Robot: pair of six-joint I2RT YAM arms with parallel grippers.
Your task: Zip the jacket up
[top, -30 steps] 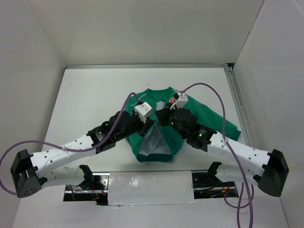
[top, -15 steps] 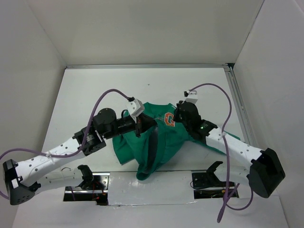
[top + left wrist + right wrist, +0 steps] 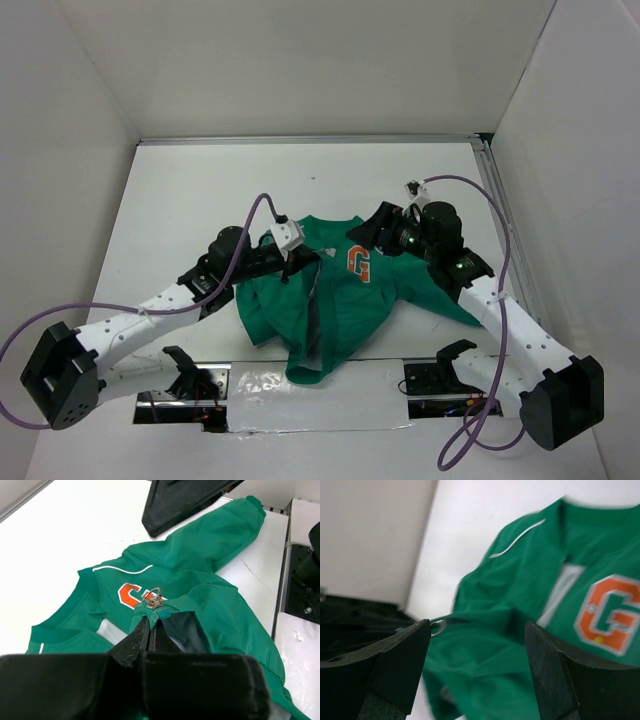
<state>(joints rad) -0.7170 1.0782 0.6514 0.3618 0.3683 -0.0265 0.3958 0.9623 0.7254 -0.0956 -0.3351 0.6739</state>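
The green jacket (image 3: 345, 300) lies face up in the middle of the table, its orange "G" patch (image 3: 359, 265) showing. Its front stands open down the middle, with pale lining in the gap. My left gripper (image 3: 291, 266) is shut on the jacket's front edge, just below the zip slider and its metal ring (image 3: 155, 599). In the left wrist view the fingertips (image 3: 145, 625) pinch green fabric. My right gripper (image 3: 376, 233) hovers open beside the collar, holding nothing. In the right wrist view the jacket (image 3: 530, 580) lies below the wide jaws, and the ring (image 3: 438, 627) sits by one fingertip.
White walls close in the table on three sides. A metal rail (image 3: 500, 230) runs along the right edge. A silver-taped strip (image 3: 300, 385) and both arm bases lie at the near edge. Purple cables (image 3: 470, 195) loop above each arm.
My right gripper has opened, let go of the jacket and pulled back to the right. The bunched jacket has partly spread out. My left gripper has kept its hold and barely shifted.
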